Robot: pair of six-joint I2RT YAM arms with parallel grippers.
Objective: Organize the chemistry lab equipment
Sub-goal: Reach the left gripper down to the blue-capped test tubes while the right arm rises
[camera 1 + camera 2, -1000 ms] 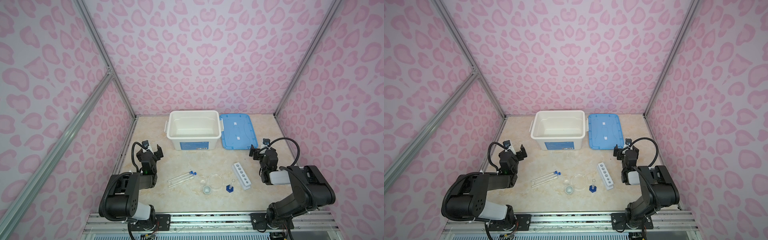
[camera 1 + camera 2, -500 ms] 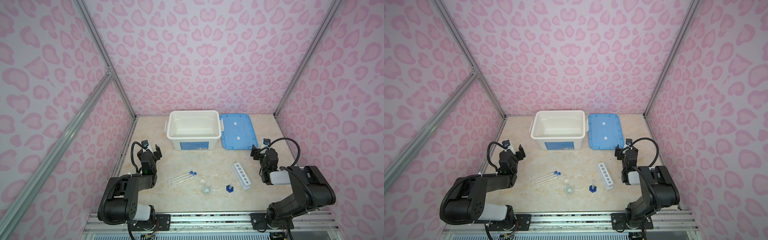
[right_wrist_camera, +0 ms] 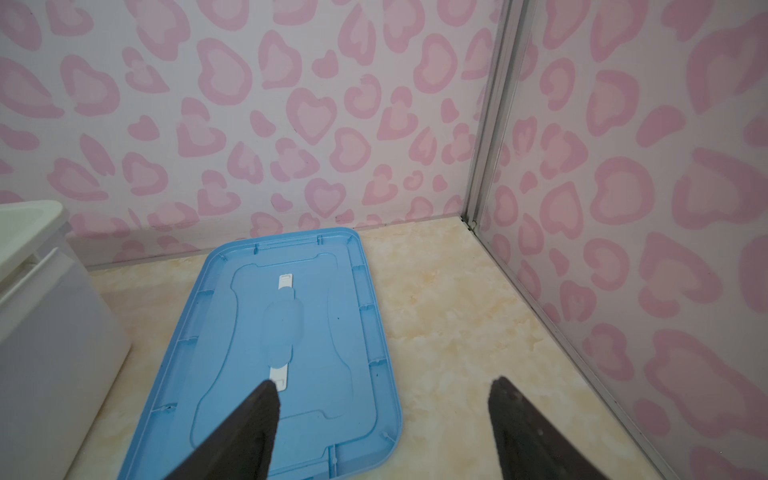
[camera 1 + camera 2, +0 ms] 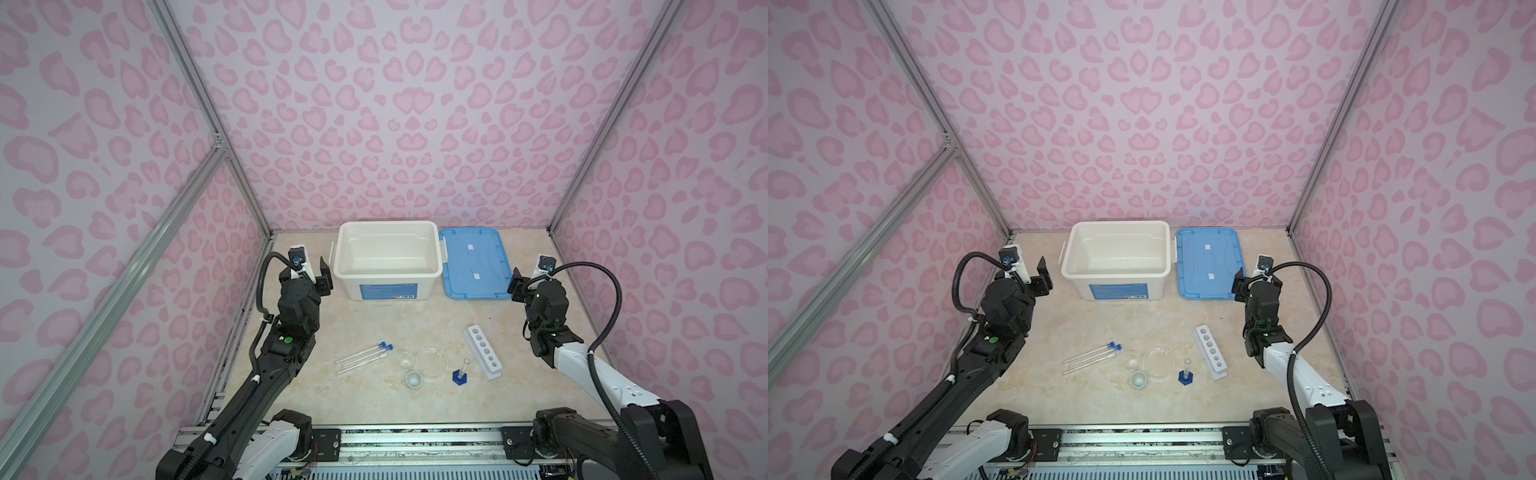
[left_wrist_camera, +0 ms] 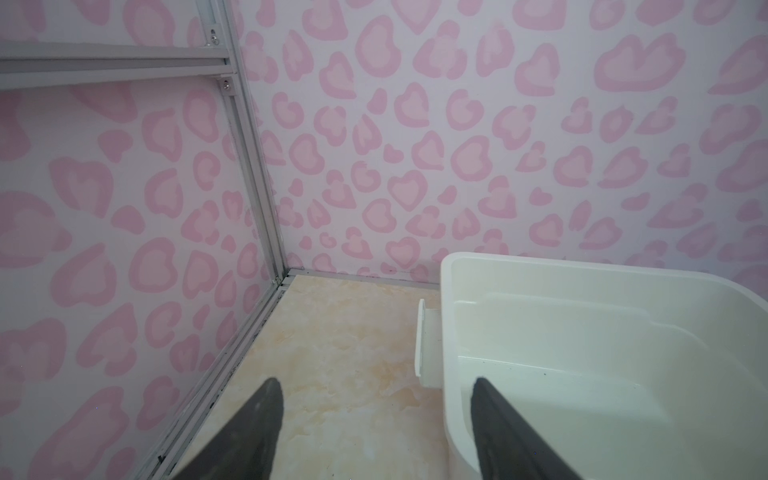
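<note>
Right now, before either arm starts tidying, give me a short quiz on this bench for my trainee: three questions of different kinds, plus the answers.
1. True or false: the test tubes stand upright in the white rack.
2. What lies flat beside the white bin, on its right in both top views? A. a blue lid B. a metal tray C. a paper towel
3. How many holes does the white rack have?

Key
1. False: they lie on the table, apart from the rack.
2. A
3. Six
</note>
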